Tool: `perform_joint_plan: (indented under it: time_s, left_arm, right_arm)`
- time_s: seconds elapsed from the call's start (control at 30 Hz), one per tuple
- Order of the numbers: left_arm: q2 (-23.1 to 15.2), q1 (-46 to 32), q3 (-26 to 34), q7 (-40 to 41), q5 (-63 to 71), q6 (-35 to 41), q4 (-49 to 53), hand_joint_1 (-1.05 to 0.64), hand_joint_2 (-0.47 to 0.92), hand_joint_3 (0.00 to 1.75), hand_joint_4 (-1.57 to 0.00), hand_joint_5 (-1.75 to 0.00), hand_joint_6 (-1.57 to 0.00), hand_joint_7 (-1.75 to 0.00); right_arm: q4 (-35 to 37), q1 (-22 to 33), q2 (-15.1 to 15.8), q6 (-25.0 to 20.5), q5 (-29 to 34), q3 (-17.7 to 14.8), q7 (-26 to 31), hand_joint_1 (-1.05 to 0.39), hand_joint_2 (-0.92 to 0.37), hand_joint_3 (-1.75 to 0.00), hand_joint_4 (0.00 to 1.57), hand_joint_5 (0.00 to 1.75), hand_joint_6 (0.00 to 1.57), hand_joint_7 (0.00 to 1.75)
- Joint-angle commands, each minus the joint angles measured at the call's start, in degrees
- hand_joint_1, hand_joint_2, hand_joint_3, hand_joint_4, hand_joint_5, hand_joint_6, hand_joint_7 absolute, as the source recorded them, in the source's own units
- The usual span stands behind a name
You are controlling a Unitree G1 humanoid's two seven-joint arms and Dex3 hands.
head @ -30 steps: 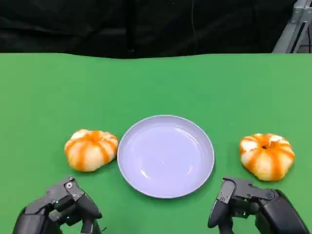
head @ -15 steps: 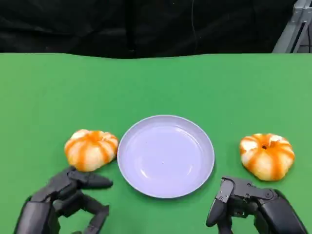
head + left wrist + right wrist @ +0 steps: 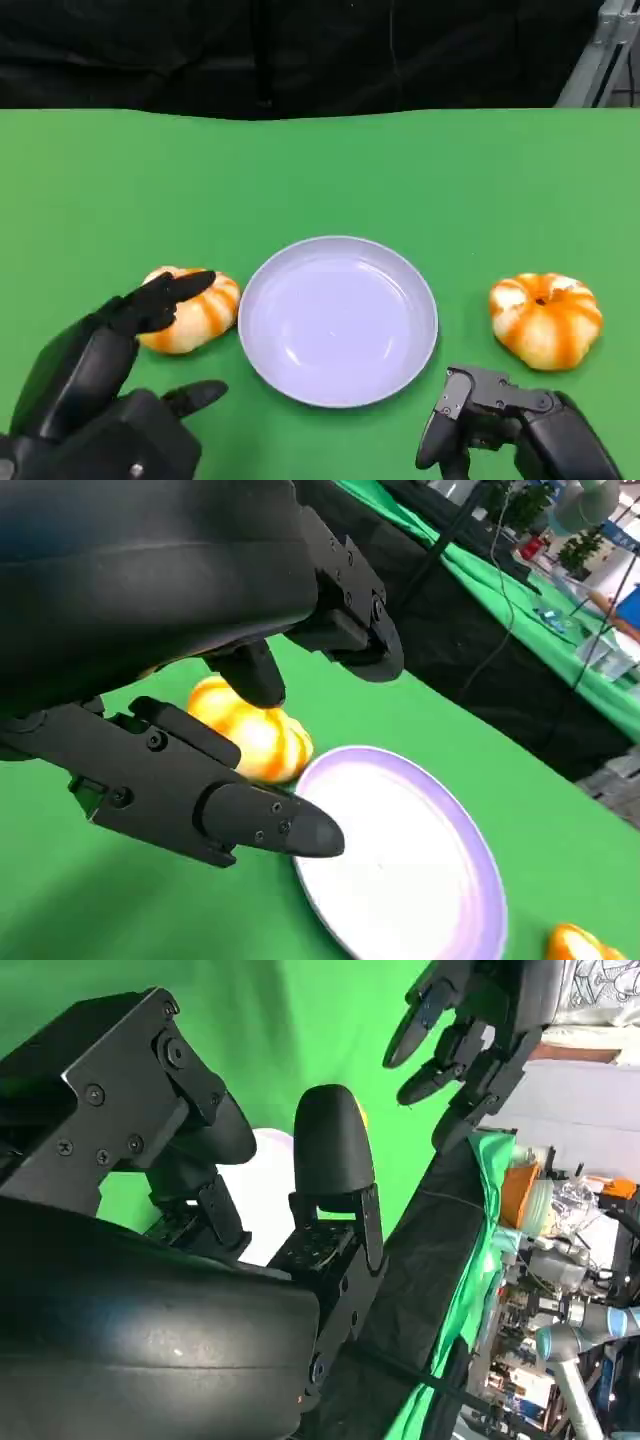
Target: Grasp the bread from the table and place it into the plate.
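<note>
Two orange-and-white striped breads lie on the green table, one on each side of the pale lilac plate (image 3: 338, 320). The left bread (image 3: 195, 312) lies just beside the plate's rim, and my left hand (image 3: 100, 400) hovers over its near side with spread fingers (image 3: 165, 292), holding nothing. In the left wrist view the fingers (image 3: 190, 790) frame that bread (image 3: 250, 735) next to the plate (image 3: 400, 860). The right bread (image 3: 545, 320) lies apart from the plate. Near the front edge, short of that bread, my right hand (image 3: 510, 435) has its fingers curled in on nothing.
The green cloth (image 3: 320, 170) runs back to a black backdrop (image 3: 300, 50). A metal frame (image 3: 600, 60) stands at the far right corner. Bare cloth lies behind the plate and both breads.
My left hand has moved in from the front edge, spread its fingers and reached forward over the left bread. My right hand, the plate and both breads have stayed put.
</note>
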State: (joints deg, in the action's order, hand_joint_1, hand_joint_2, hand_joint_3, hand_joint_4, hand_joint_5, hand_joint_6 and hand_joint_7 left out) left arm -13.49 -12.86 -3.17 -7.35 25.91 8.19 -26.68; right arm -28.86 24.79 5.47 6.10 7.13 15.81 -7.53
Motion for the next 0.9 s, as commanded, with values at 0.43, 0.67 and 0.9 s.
perform_joint_plan:
  time_s: [0.43,0.67,0.9]
  left_arm:
    - [-6.2,21.1,-15.2,-3.1,31.1,8.2,19.5,-0.52,0.92,0.05,-0.07,-0.73,-0.38,-0.08]
    - [-4.8,27.4,-18.9,-1.7,33.7,9.7,31.2,-0.39,0.9,0.01,-0.05,-0.74,-0.38,-0.05]
    - [-3.5,33.3,-23.7,0.2,35.8,10.8,42.9,-0.52,0.88,0.0,-0.08,-0.62,-0.41,-0.02]
  right_arm:
    - [-2.5,1.1,0.1,-1.4,1.1,1.2,1.2,0.19,-0.32,-1.48,0.89,1.68,0.75,1.48]
    - [-2.6,1.6,-0.2,-1.2,0.8,1.5,1.2,0.2,-0.33,-1.47,0.89,1.67,0.76,1.48]
    - [-2.4,1.8,-0.1,-0.9,0.5,1.5,1.0,0.2,-0.33,-1.46,0.88,1.68,0.75,1.48]
